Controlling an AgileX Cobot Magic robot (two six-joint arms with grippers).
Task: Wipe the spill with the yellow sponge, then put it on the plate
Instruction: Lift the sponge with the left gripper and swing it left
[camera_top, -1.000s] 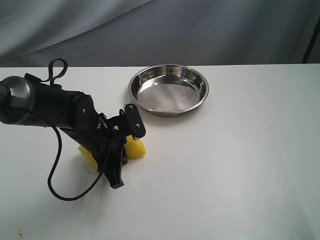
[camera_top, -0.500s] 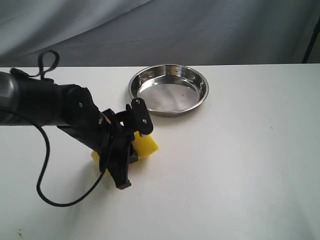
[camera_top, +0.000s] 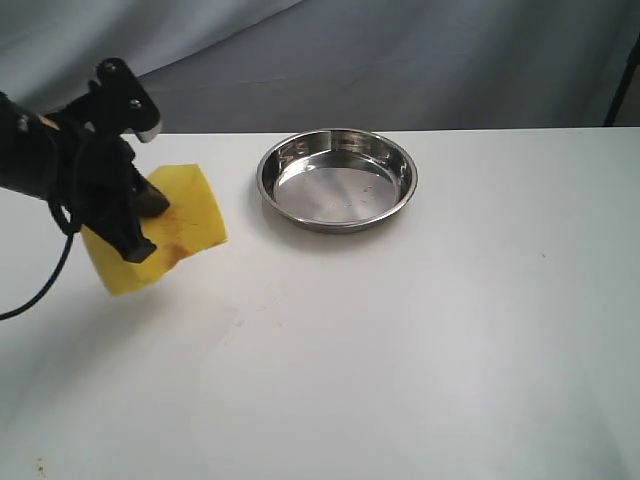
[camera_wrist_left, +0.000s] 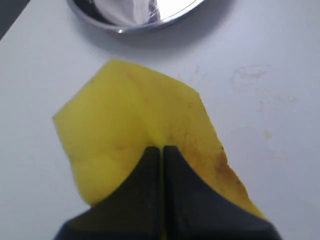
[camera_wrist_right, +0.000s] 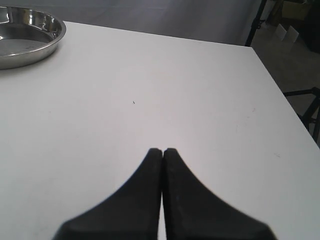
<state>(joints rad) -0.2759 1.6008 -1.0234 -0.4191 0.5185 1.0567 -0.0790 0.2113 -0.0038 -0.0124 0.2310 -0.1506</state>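
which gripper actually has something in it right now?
The left gripper, shut on the yellow sponge near the plate. The right gripper is shut too, but on nothing, above the table.

Broad open table surrounds the plate, the sole standing obstacle.

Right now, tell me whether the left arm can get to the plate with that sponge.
Probably yes. The left arm has its jaws shut on the sponge, apparently raised off the table, and the plate sits close by with only bare table between them. Nothing blocks the way.
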